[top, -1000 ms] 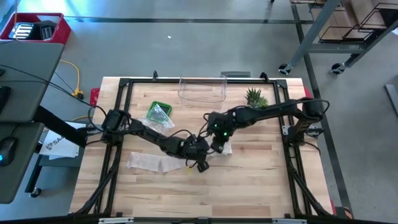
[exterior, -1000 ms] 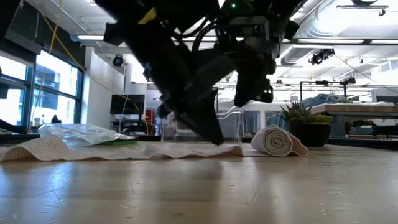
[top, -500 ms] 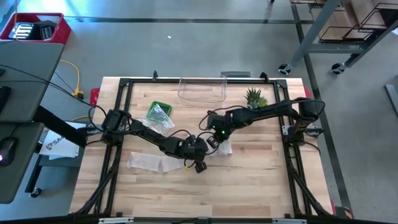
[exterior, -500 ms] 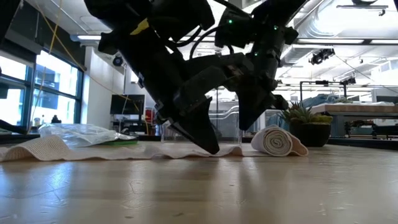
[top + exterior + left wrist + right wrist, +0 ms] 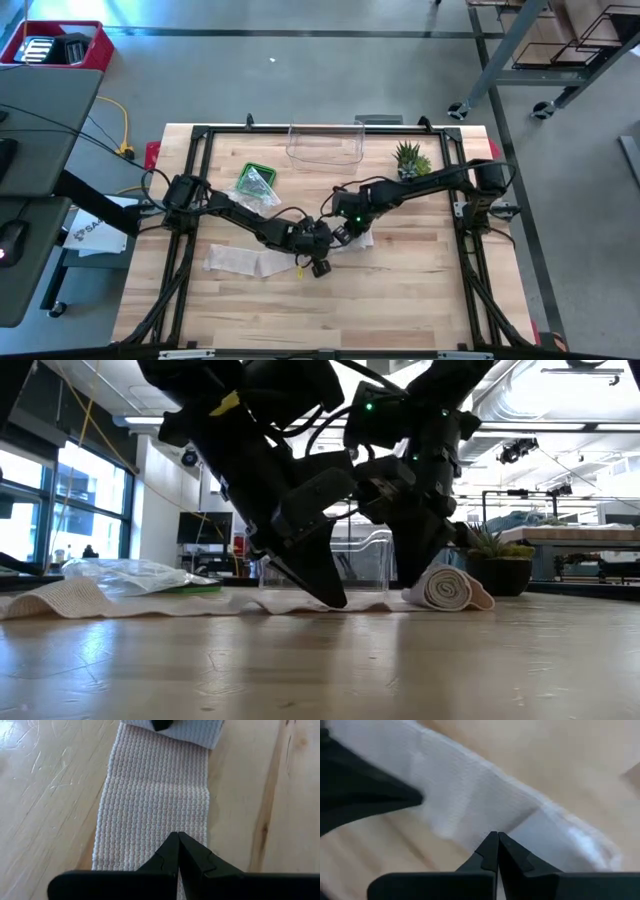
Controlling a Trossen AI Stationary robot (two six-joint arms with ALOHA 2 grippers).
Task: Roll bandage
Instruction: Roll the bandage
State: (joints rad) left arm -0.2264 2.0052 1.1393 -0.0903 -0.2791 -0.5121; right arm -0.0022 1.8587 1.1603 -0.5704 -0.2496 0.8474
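Bandage (image 5: 262, 262) partly covered by both arms in high view, middle stretch hidden. Roll (image 5: 446, 586) half behind right arm in low view. Right wrist view blurred, bandage edges soft. Strip cut off at left wrist view's border. Plant (image 5: 497, 557) partly hidden.

Two black jointed arms (image 5: 240, 212), cables, green indicator light.

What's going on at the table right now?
Both arms are working a white bandage lying along the wooden table. Its far end is already wound into a roll. The left gripper, shut, presses down on the flat strip. The right gripper, also shut, is down at the roll. The rest of the strip lies unrolled.
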